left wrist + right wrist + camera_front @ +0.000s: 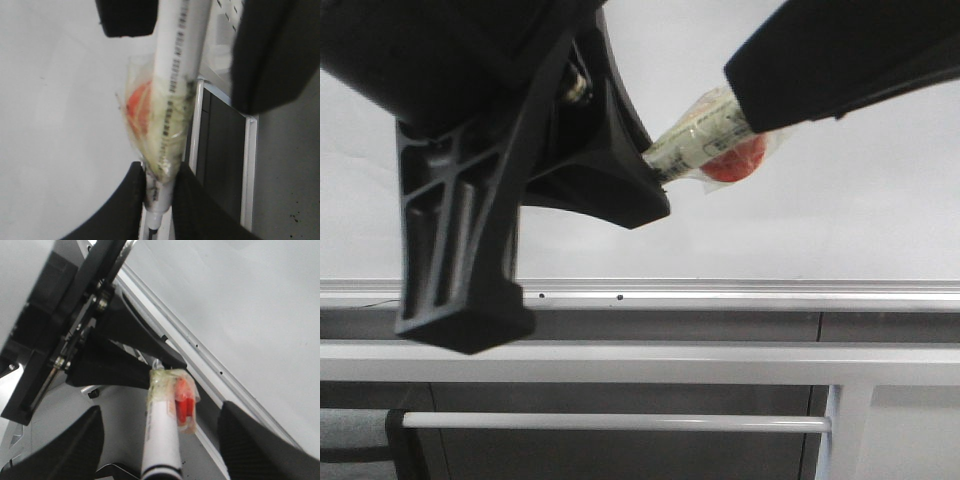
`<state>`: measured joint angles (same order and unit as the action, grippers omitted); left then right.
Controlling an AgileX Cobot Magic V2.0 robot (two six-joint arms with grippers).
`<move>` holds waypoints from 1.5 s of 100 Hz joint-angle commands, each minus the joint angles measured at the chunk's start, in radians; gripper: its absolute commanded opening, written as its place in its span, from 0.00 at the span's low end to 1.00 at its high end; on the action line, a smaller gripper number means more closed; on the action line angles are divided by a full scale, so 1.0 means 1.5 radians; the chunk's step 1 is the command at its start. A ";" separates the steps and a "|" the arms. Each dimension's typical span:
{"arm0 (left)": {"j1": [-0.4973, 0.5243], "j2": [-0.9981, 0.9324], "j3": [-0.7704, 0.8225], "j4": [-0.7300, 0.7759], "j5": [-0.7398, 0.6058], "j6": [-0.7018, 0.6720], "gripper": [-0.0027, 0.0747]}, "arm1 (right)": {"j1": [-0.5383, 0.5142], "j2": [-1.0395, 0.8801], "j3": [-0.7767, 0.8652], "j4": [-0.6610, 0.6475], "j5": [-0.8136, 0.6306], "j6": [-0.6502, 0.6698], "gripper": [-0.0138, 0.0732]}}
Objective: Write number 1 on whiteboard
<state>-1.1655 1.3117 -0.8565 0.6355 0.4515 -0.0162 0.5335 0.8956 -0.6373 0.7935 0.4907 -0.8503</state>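
My left gripper point(159, 192) is shut on the white marker pen point(180, 60) just behind its tip, in front of the whiteboard point(820, 220). A red ball point(735, 160) is taped to the pen's middle under clear tape. In the front view the left gripper point(660, 178) holds the pen slanting up to the right. My right gripper point(160, 412) is open, its fingers point(75, 450) standing wide on either side of the pen's back end without touching it. I see no number 1 on the visible board.
A silver rail point(720, 292) runs along the whiteboard's lower edge. Below it are grey frame bars point(620, 362) and a thin white rod point(610, 422). The black left arm point(460, 200) fills the front view's left side.
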 commanded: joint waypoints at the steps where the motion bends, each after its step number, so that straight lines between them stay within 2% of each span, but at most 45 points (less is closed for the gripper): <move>1: -0.005 -0.020 -0.023 0.009 -0.029 -0.002 0.01 | 0.001 -0.002 -0.024 0.022 -0.032 -0.011 0.59; 11: -0.005 -0.020 -0.023 0.009 -0.029 -0.002 0.01 | 0.001 -0.002 -0.024 0.022 -0.032 -0.011 0.43; 26: -0.005 -0.020 -0.023 0.009 -0.029 -0.002 0.01 | 0.001 -0.002 -0.024 0.022 -0.024 -0.011 0.08; 31: -0.005 -0.020 -0.023 0.009 -0.029 -0.002 0.02 | 0.001 -0.002 -0.024 0.022 -0.021 -0.011 0.08; 38: -0.005 -0.020 -0.023 0.009 -0.029 -0.002 0.10 | 0.001 -0.002 -0.024 0.022 -0.020 -0.011 0.08; 46: -0.005 -0.020 -0.023 0.010 -0.029 -0.002 0.25 | 0.001 -0.002 -0.024 0.022 -0.020 -0.011 0.08; 55: -0.005 -0.025 -0.023 0.007 -0.029 -0.002 0.48 | 0.001 -0.002 -0.024 0.022 -0.024 -0.011 0.08; 62: -0.005 -0.032 -0.023 -0.001 -0.026 -0.012 0.57 | 0.001 -0.002 -0.024 0.035 -0.024 -0.011 0.08; 66: -0.005 -0.039 -0.023 -0.012 -0.019 -0.012 0.59 | 0.000 -0.002 -0.024 0.049 -0.024 -0.011 0.08; 85: -0.005 -0.102 -0.023 -0.136 0.025 -0.014 0.58 | 0.000 -0.019 -0.024 0.038 -0.052 -0.011 0.08; 96: -0.005 -0.161 -0.007 -0.224 0.023 -0.016 0.51 | 0.000 -0.057 -0.022 0.001 -0.070 -0.011 0.08; 106: -0.005 -0.235 0.023 -0.248 0.019 -0.073 0.35 | 0.000 -0.102 -0.010 -0.003 -0.065 -0.011 0.08; 118: -0.005 -0.326 0.070 -0.246 -0.005 -0.123 0.01 | 0.000 -0.175 0.022 -0.003 -0.057 -0.011 0.09; 128: -0.004 -0.393 0.114 -0.222 -0.029 -0.177 0.01 | 0.000 -0.254 0.067 -0.003 -0.063 -0.011 0.09; 150: 0.008 -0.478 0.197 -0.099 -0.035 -0.365 0.01 | 0.000 -0.430 0.177 -0.001 -0.091 0.002 0.09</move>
<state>-1.1608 0.6244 -0.5720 0.4092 0.4771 -0.4523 0.5335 0.3321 -0.4003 0.7742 0.4345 -0.8585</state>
